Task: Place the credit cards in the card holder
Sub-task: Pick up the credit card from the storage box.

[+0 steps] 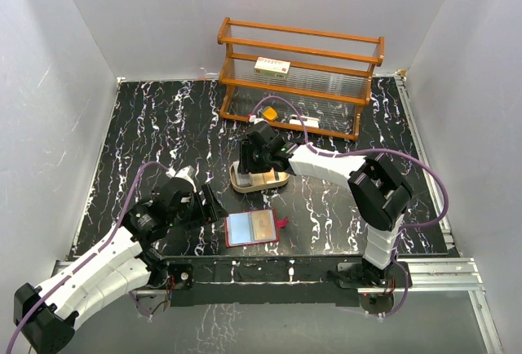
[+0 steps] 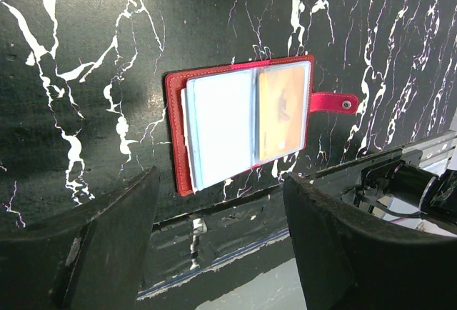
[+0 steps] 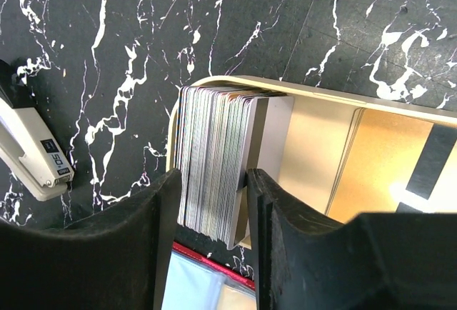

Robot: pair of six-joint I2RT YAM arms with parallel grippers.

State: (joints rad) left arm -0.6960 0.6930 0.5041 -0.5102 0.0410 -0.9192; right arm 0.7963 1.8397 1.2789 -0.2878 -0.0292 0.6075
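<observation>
The red card holder (image 1: 251, 228) lies open near the table's front edge, clear pockets up, an orange card (image 2: 282, 110) in its right pocket. My left gripper (image 1: 214, 207) hovers just left of it, open and empty; in the left wrist view the card holder (image 2: 243, 121) lies beyond the left gripper (image 2: 220, 178). My right gripper (image 1: 259, 166) reaches down into the tan tray (image 1: 280, 183). A thick stack of credit cards (image 3: 214, 160) stands on edge there, and the right gripper (image 3: 213, 178) is closing on it. More cards (image 3: 385, 160) lie flat in the tray (image 3: 321, 94).
A wooden rack (image 1: 302, 68) stands at the back, with a white box with red marks (image 1: 272, 66) on its shelf and an orange piece (image 1: 268, 113) at its foot. A white stapler (image 3: 32, 156) lies left of the tray. The metal rail (image 2: 400, 156) runs along the table's near edge.
</observation>
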